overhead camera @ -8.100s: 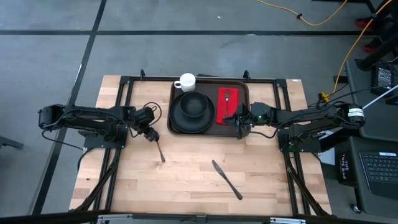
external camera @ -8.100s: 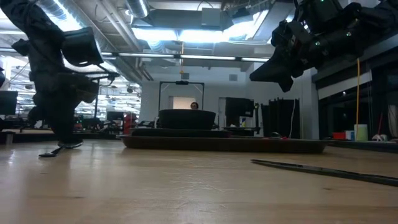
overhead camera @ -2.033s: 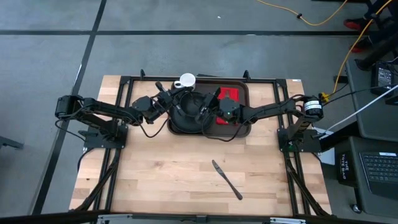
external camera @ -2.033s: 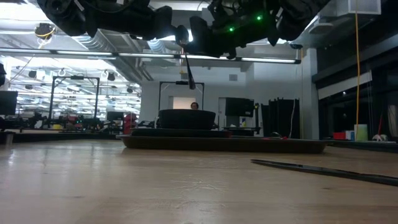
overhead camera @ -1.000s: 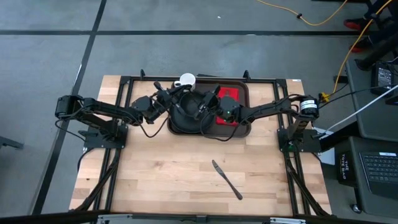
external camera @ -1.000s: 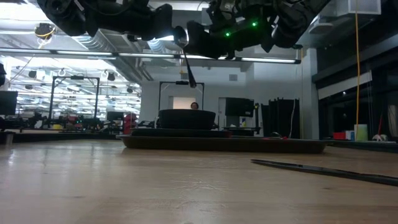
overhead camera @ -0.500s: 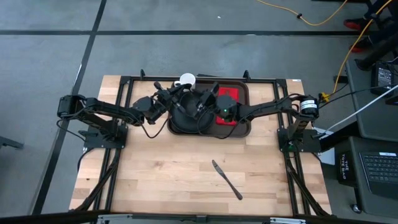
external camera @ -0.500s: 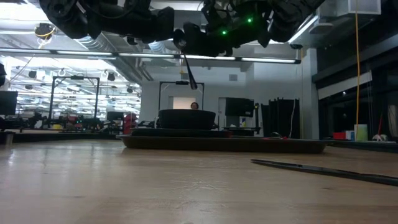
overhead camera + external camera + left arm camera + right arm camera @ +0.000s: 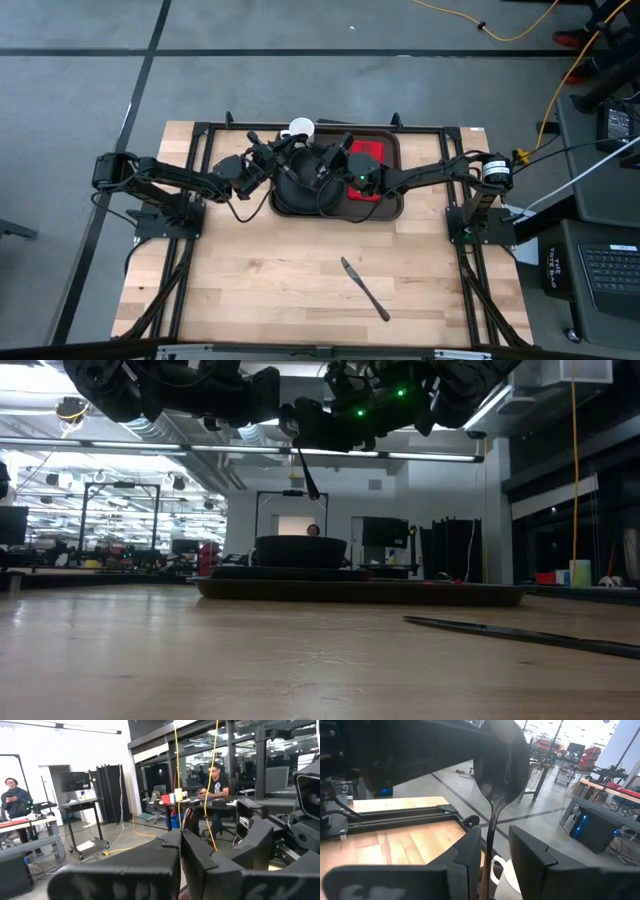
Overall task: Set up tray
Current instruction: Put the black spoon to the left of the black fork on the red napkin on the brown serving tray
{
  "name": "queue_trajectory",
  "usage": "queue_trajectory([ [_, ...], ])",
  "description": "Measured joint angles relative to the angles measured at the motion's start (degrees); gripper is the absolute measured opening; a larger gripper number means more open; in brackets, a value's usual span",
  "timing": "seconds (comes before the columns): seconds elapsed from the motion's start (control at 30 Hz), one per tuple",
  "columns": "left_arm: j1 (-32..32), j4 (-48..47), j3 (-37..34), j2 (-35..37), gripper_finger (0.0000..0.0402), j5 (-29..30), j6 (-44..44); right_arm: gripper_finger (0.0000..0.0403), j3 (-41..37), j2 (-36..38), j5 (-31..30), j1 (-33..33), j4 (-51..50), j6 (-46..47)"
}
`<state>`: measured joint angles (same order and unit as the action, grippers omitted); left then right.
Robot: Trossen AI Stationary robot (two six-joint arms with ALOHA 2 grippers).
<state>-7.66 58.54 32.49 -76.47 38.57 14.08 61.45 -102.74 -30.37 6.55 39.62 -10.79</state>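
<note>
The tray (image 9: 390, 203) sits at the worktop's (image 9: 300, 290) far edge, carrying a black bowl (image 9: 305, 180) and a red napkin (image 9: 368, 152). Above it, the left claw (image 9: 283, 160) is pressed together on a spoon (image 9: 499, 775), whose handle passes between the right claw's (image 9: 328, 172) part-spread fingers (image 9: 465, 855). A knife (image 9: 364, 288) lies nearer on the worktop.

Both arms meet up top, the left gripper (image 9: 272, 400) and right gripper (image 9: 318, 418) close together. A spoon (image 9: 304, 475) hangs handle-down between them, above the bowl (image 9: 300, 550) on the tray (image 9: 450, 593). A knife (image 9: 520, 635) lies on the table (image 9: 200, 660) nearer the camera.
</note>
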Motion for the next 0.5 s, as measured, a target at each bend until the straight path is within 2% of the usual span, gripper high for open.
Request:
queue_trajectory([
  [0.23, 0.00, -0.02, 0.00, 0.00, 0.0002, -0.70, -1.15, 0.0079, 0.00, 0.00, -0.02, 0.00, -0.07, 0.00],
  [0.5, 0.00, -0.04, 0.00, 0.00, 0.0002, -0.79, -1.52, 0.0015, 0.00, 0.00, -0.24, -0.02, -0.03, -0.02],
])
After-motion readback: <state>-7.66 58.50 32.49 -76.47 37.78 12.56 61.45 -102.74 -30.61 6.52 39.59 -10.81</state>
